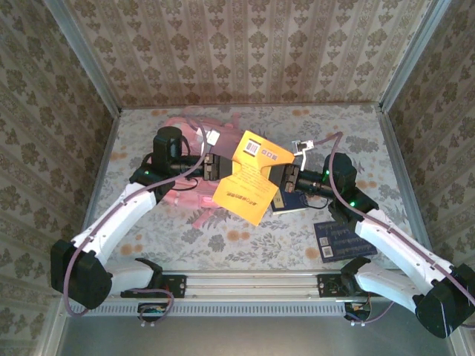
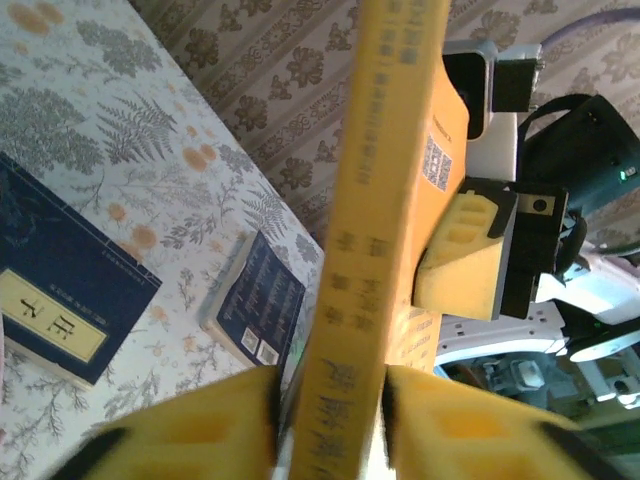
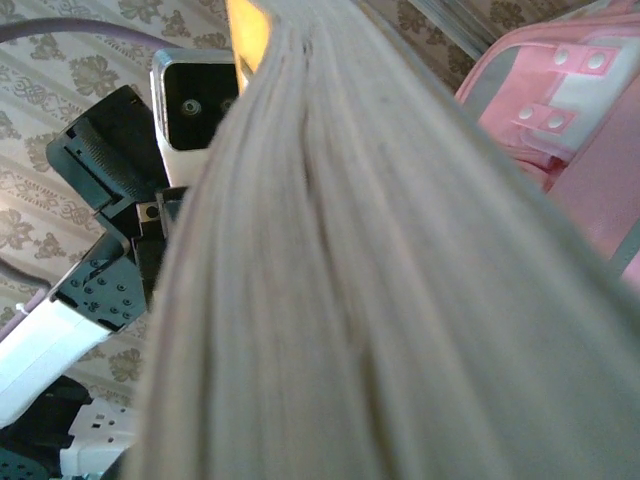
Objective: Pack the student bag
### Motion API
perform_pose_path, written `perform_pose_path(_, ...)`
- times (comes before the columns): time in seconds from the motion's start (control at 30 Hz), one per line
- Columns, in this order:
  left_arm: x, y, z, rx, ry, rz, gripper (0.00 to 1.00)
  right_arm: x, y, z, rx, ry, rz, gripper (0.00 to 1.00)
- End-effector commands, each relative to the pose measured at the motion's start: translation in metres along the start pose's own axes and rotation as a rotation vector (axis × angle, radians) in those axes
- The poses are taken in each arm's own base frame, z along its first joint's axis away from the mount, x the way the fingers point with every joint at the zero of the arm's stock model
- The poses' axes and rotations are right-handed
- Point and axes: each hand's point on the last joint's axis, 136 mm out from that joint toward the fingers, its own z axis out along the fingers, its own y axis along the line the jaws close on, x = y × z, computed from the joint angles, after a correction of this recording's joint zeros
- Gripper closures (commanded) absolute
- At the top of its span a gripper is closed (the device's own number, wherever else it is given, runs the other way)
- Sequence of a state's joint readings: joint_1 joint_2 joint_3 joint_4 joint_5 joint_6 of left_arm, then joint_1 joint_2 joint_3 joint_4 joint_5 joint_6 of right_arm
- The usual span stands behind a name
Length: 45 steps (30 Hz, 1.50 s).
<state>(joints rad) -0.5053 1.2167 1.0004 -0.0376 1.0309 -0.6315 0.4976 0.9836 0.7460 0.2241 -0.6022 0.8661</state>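
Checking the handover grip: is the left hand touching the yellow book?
Touching. In the left wrist view, the fingers of the left hand are still closing around the yellow book, with a gap on its left side.

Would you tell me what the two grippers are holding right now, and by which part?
The right gripper holds the yellow paperback book by its page edge; the left gripper is still closing around the opposite spine edge.

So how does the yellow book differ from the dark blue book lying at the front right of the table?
The yellow book is bright yellow; the dark blue book is navy. The yellow book is held off the table by the right gripper; the dark blue book lies flat with no gripper on it. Both are outside the student bag.
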Motion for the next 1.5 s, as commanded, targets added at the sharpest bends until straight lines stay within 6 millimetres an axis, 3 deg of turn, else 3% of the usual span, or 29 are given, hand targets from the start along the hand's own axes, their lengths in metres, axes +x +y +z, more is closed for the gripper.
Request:
perform_pose_path(0.0, 0.001, -0.026, 0.000, 0.083, 0.017, 0.070, 0.89, -0.016, 0.025, -0.004, -0.059, -0.030, -0.047, 1.00)
perform_pose_path(0.03, 0.002, -0.027, 0.001, 0.087, 0.021, 0.073, 0.98, -0.016, 0.024, -0.004, -0.055, -0.029, -0.043, 1.00)
perform_pose_path(0.07, 0.002, -0.028, 0.002, 0.089, 0.023, 0.075, 1.00, -0.016, 0.023, -0.004, -0.053, -0.029, -0.042, 1.00)
perform_pose_path(0.23, 0.000, -0.030, 0.003, 0.079, 0.009, 0.090, 1.00, -0.014, 0.021, -0.005, -0.045, -0.030, -0.033, 0.96)
perform_pose_path(0.33, -0.005, -0.028, 0.001, 0.054, -0.029, 0.092, 1.00, -0.013, 0.024, -0.006, -0.071, -0.036, -0.020, 0.65)
perform_pose_path(0.43, -0.011, -0.025, 0.000, 0.033, -0.072, 0.087, 1.00, -0.011, 0.028, -0.008, -0.121, -0.054, 0.002, 0.51)
perform_pose_path(0.57, -0.015, -0.019, 0.000, 0.024, -0.117, 0.062, 1.00, -0.008, 0.031, -0.011, -0.176, -0.090, 0.023, 0.50)
perform_pose_path(0.7, -0.016, -0.013, 0.003, 0.025, -0.129, 0.035, 1.00, -0.002, 0.035, -0.011, -0.209, -0.097, 0.027, 0.57)
perform_pose_path(0.93, -0.018, -0.009, 0.003, 0.014, -0.146, 0.022, 1.00, 0.007, 0.025, -0.010, -0.188, -0.107, 0.032, 0.65)
perform_pose_path(1.13, -0.018, -0.003, 0.006, 0.004, -0.147, 0.004, 1.00, 0.010, 0.022, -0.010, -0.169, -0.101, 0.018, 0.49)
perform_pose_path(1.17, -0.018, -0.002, 0.006, 0.000, -0.149, 0.001, 1.00, 0.012, 0.021, -0.010, -0.168, -0.098, 0.018, 0.50)
perform_pose_path(1.2, -0.019, 0.000, 0.005, -0.008, -0.153, 0.001, 1.00, 0.012, 0.020, -0.010, -0.165, -0.098, 0.017, 0.58)
perform_pose_path(1.27, -0.019, 0.004, 0.006, -0.023, -0.152, -0.007, 1.00, 0.013, 0.015, -0.012, -0.147, -0.113, 0.021, 0.90)
perform_pose_path(1.3, -0.019, 0.007, 0.007, -0.032, -0.147, -0.017, 1.00, 0.012, 0.012, -0.013, -0.129, -0.123, 0.019, 1.00)
perform_pose_path(1.33, -0.018, 0.010, 0.008, -0.043, -0.140, -0.025, 1.00, 0.011, 0.008, -0.014, -0.102, -0.130, 0.018, 1.00)
perform_pose_path(1.47, -0.017, 0.030, 0.009, -0.150, -0.114, -0.041, 0.57, 0.003, -0.008, -0.026, 0.025, -0.166, -0.008, 1.00)
